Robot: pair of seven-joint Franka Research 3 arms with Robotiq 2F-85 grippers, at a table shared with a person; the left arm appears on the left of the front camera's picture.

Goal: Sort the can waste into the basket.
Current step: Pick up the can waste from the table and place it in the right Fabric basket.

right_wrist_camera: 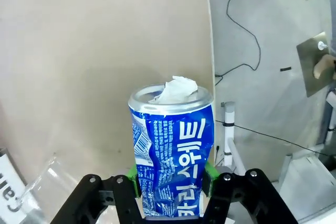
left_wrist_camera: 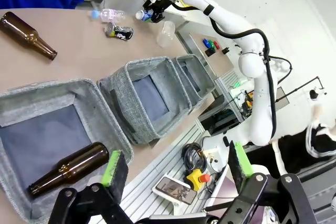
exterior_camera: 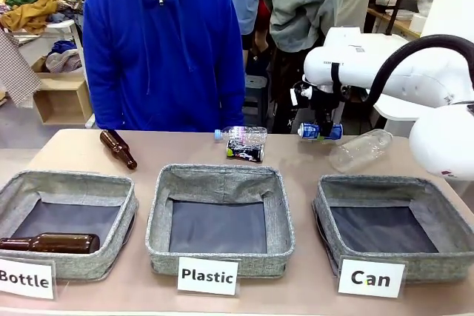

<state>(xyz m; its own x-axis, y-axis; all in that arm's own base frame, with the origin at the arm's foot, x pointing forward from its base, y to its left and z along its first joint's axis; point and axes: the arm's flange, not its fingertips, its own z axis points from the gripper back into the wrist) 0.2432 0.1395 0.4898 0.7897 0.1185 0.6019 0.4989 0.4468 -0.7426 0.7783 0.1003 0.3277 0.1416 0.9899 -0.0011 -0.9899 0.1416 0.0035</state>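
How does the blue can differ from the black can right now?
Colour: the blue can is blue and white with lettering; the black can is dark. State: the blue can sits between the pads of the right end effector; the black can lies loose on the table. Both are outside the Can basket.

The front view looks from the near side across the table [exterior_camera: 170, 155] at the person [exterior_camera: 163, 42]. The rolled left wrist view looks from the near left past the Can basket [left_wrist_camera: 198, 80] to the right arm [left_wrist_camera: 226, 19]; both share the tabletop. The right wrist view sits close on the blue can [right_wrist_camera: 173, 145].
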